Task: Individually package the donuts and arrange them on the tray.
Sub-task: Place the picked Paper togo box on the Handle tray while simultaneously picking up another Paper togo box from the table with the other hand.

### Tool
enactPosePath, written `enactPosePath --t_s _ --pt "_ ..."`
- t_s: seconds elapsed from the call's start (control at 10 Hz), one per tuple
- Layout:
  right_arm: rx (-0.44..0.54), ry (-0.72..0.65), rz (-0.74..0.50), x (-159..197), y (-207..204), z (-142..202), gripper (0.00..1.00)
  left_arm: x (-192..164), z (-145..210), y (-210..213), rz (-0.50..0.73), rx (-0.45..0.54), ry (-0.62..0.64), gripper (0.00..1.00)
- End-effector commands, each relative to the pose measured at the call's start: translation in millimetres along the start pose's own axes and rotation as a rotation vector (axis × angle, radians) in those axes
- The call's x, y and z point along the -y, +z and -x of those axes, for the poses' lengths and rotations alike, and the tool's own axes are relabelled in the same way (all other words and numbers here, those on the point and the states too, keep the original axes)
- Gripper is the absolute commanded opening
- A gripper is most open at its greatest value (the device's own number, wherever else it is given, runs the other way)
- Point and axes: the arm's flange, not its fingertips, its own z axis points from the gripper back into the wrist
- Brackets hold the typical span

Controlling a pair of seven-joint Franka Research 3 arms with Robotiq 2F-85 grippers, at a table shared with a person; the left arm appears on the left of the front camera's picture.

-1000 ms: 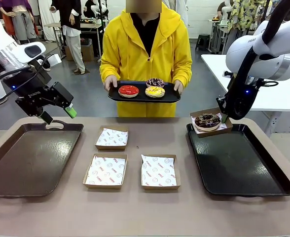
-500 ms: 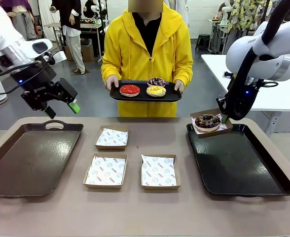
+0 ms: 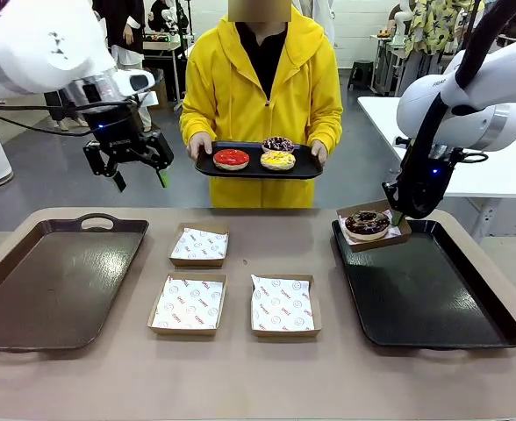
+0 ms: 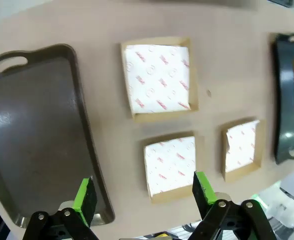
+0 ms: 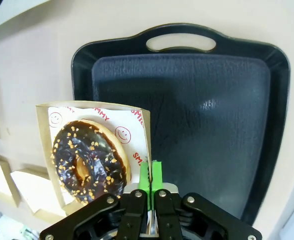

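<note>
While its green-padded fingers pinch one wall of a shallow brown cardboard box point(image 5: 145, 137), the right gripper point(image 3: 397, 213) holds it, slightly tilted, over the far left corner of the black rectangular tray point(image 3: 433, 298). Inside the box sits the chocolate-brown sprinkled ring donut point(image 3: 368, 222). The left gripper point(image 3: 140, 180) hangs in the air with fingers spread wide, empty. Across the table, a person in a yellow hoodie holds a small black tray point(image 3: 302, 167) carrying the glossy red donut point(image 3: 231, 159), the yellow sprinkled donut point(image 3: 277, 161) and the dark purple iced donut point(image 3: 278, 145).
</note>
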Motion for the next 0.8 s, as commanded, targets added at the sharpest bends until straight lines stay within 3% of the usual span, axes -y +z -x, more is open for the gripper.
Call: enactPosePath --t_s 0.0,0.4,0.7 --pt "-0.022 0.007 0.011 2 -2 -11 0.02 20 -19 -16 -0.143 0.019 0.028 1.0" --pt "-0.038 0.014 0.0 4 -7 -15 0.02 31 -37 -67 -0.129 0.094 0.046 1.0" --pt "-0.047 0.008 -0.011 7 -12 -17 0.02 32 -40 -94 -0.141 0.086 0.07 1.0"
